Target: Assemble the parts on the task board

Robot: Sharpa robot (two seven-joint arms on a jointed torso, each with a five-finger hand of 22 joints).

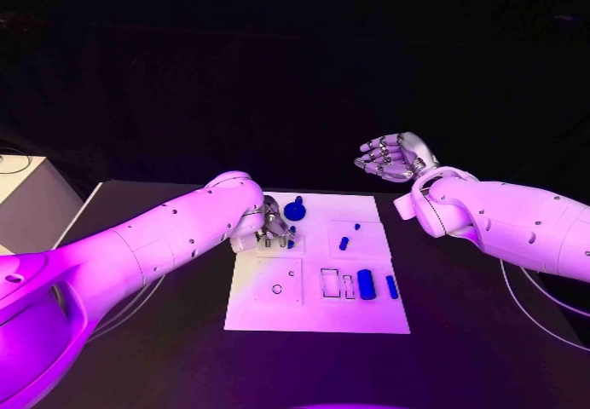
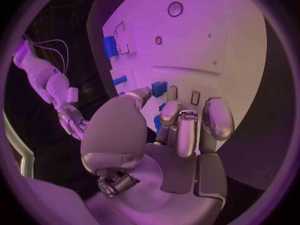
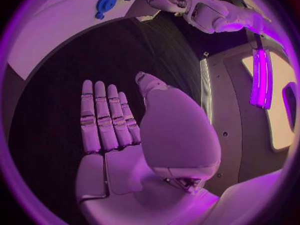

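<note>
- The left robot hand [image 1: 269, 228] hovers over the task board [image 1: 314, 317], fingers curled and apparently grasping nothing, just beside a round blue part [image 1: 295, 209].
- The right robot hand [image 1: 391, 158] is raised beyond the board, fingers together, holding nothing.
- Likely next: gripping a part. Blue bars lie beside the board slots.

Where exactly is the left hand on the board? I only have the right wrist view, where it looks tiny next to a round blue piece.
Observer: In the head view the left hand is low over the far left part of the white board, right beside that round blue piece.
Operator: Is it holding a part?
Observer: I cannot tell. The left wrist view shows its fingers close to a small blue block, but contact is unclear.
Operator: Any parts elsewhere?
Observer: Yes, two long blue pieces lie at the board's near right.
</note>
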